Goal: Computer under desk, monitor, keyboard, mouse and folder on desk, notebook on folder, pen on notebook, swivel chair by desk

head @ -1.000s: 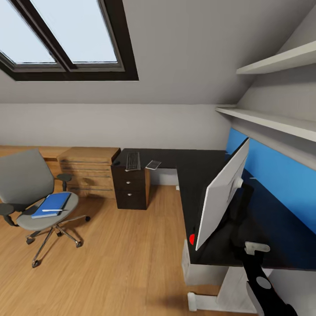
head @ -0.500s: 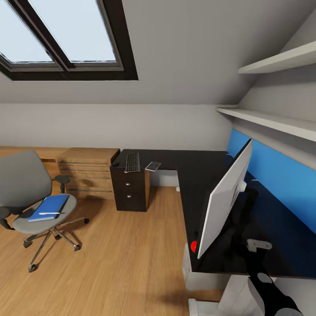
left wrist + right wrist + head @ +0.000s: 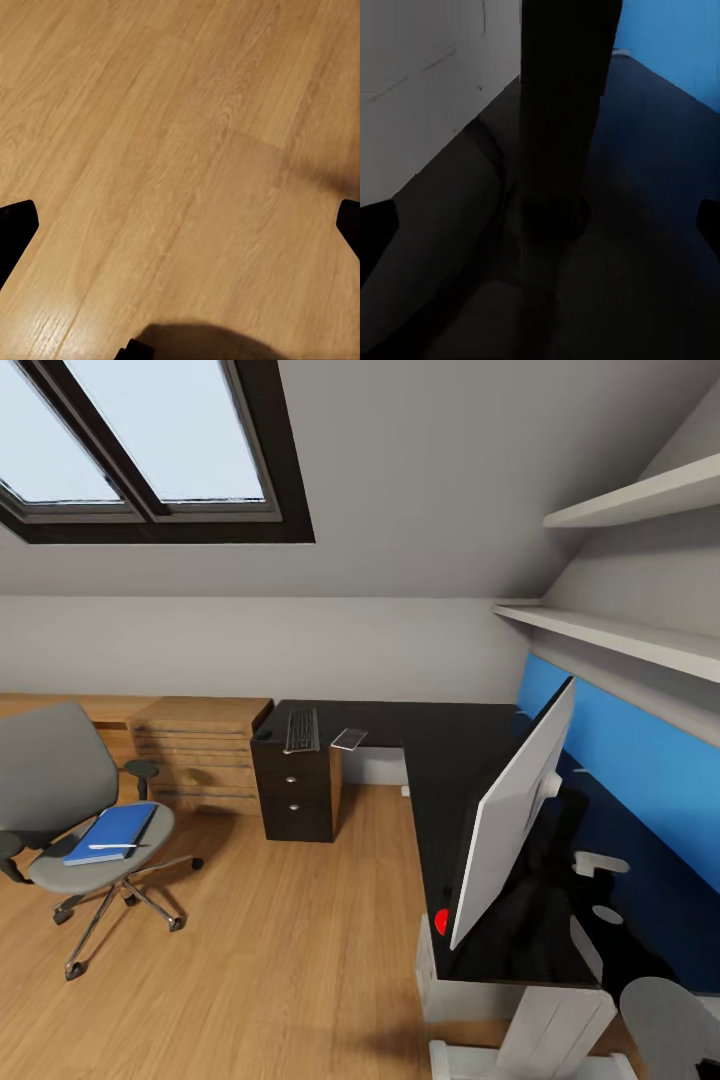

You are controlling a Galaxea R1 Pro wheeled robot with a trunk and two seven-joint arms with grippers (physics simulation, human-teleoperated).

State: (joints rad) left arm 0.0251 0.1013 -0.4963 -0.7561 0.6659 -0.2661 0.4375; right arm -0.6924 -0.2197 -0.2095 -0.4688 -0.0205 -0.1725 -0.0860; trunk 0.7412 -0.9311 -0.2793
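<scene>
The monitor [image 3: 515,805] stands on the black desk [image 3: 440,755] with its pale grey back towards me. My right gripper [image 3: 540,232] is open just behind it, facing its black stand [image 3: 562,112] and grey back [image 3: 427,90]. My right arm [image 3: 655,1015] reaches over the desk's near end. Far along the desk lie the keyboard [image 3: 301,729], the mouse [image 3: 264,733] and a thin grey flat thing, maybe the notebook [image 3: 349,737]. The swivel chair [image 3: 70,800] stands apart at the left, carrying the blue folder [image 3: 112,831] with the pen [image 3: 110,847] on it. My left gripper [image 3: 180,225] hangs open over bare floor.
A wooden drawer chest [image 3: 200,750] and a dark drawer unit [image 3: 295,795] stand by the far wall. Shelves [image 3: 620,635] run above the blue back panel [image 3: 640,760]. A red dot [image 3: 438,922] sits at the desk edge. A pale box [image 3: 428,960] shows under the desk. Open wooden floor [image 3: 280,940] lies between chair and desk.
The view shifted slightly a second ago, then held. My right arm has reached further forward over the desk behind the monitor. Chair, folder and keyboard have not moved.
</scene>
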